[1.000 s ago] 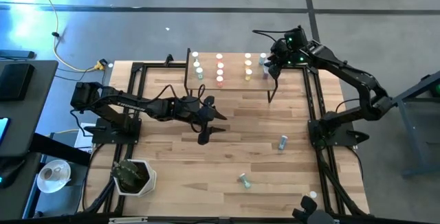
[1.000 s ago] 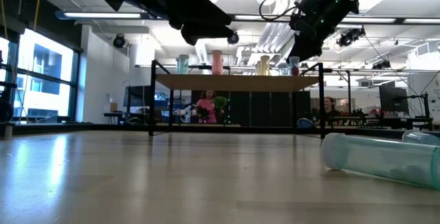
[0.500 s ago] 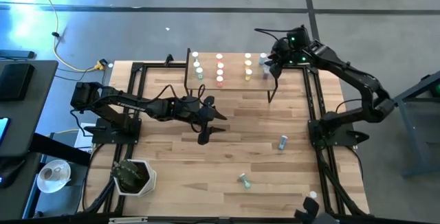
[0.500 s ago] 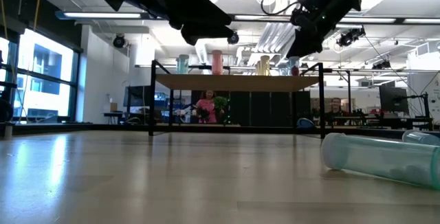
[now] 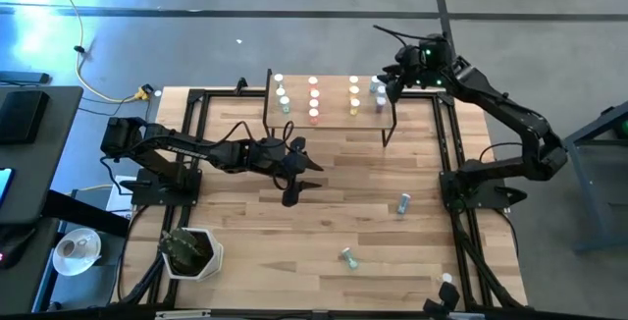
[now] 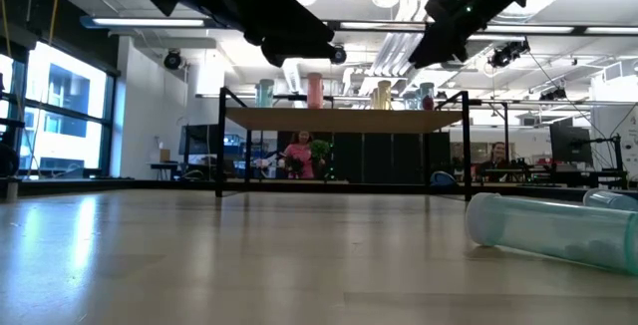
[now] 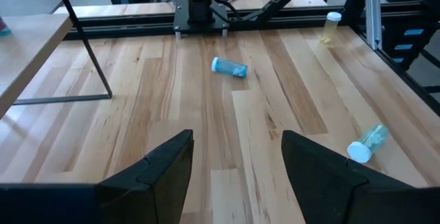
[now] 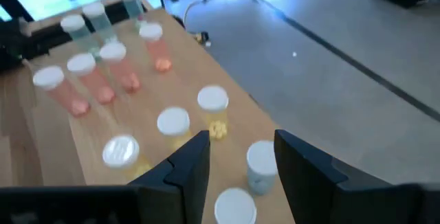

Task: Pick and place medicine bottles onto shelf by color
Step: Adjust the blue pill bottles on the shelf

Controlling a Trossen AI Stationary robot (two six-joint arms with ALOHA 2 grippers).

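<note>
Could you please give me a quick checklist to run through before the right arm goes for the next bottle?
1. Right gripper jaws open and empty: ok.
2. Right gripper clear of the bottles on the shelf: ok; it hangs above the blue-grey ones.
3. Shelf bottles upright, in colour columns: ok.
4. Loose bottles left on the tabletop: ok; one teal, one green, both lying down, and one yellow, standing.
5. Left gripper empty, over the table's middle: ok.
6. Yellow bottle by the frame within reach: cannot tell.
</note>
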